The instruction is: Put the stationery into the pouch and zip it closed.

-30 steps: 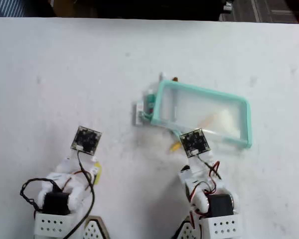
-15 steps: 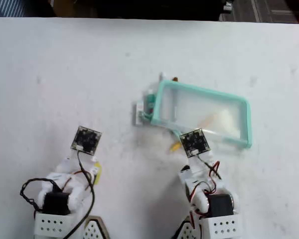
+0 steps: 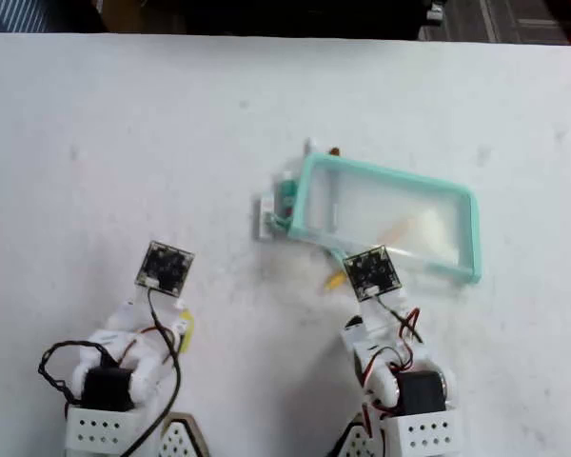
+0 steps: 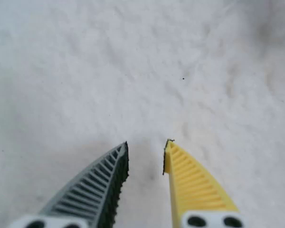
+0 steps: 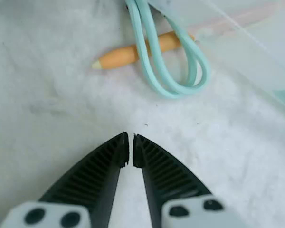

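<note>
A clear pouch (image 3: 390, 214) with a mint-green rim lies flat right of the table's middle; pale stationery shows through it. A small white item (image 3: 269, 215) sits at its left end. An orange pencil (image 5: 133, 53) pokes out from under the pouch (image 5: 247, 42), crossed by the pouch's mint loop strap (image 5: 180, 71). My right gripper (image 5: 129, 142) hangs shut and empty just short of the pencil and strap. The pencil's tip (image 3: 335, 279) peeks out beside the right arm (image 3: 390, 362). My left gripper (image 4: 145, 152) is slightly open over bare white table, far left of the pouch.
The left arm (image 3: 124, 367) is folded back at the front left of the white table (image 3: 124, 124). The table's dark far edge (image 3: 266, 24) runs along the back. Wide bare surface lies left of and behind the pouch.
</note>
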